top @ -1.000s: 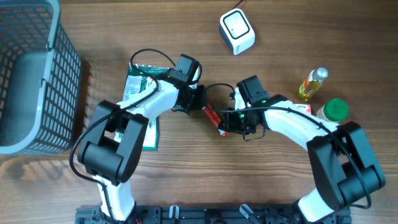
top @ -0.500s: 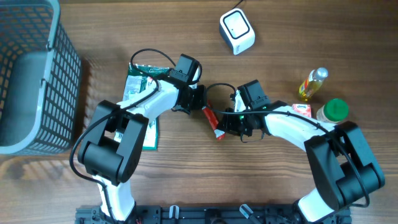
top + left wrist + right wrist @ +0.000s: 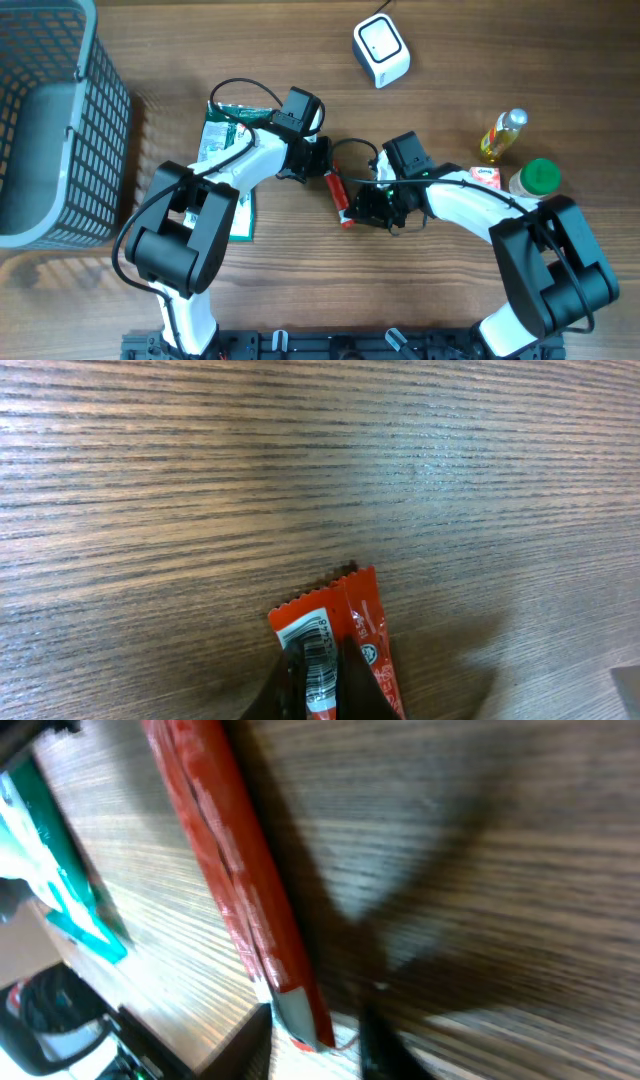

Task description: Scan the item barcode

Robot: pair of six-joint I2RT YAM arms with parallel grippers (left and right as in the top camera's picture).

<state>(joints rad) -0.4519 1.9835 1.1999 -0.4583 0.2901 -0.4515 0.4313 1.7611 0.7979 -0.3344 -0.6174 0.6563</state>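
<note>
1. The item, a slim red packet (image 3: 338, 196), is near the middle of the worktop (image 3: 450, 300), between the two arms. It is low over the wood; I can't make out whether it rests on it.
2. The left gripper (image 3: 322, 168) is pressed together on the packet's end nearer the far edge. Its wrist camera shows the crimped red end with the barcode (image 3: 318, 660) caught between its dark fingers.
3. The right gripper (image 3: 358, 208) is at the packet's other end. In its wrist view the fingers stand either side of that end (image 3: 300, 1015), but I cannot tell whether they are pinching it or only bracketing it.
4. The white scanner (image 3: 381, 51) sits by the far edge, well apart from the packet, and nothing is in front of it.
5. So I'd judge the pick-up done and a hand-over or re-grip in progress. Carrying the packet to the scanner and turning the barcode towards it are left, so no scan yet.
</note>
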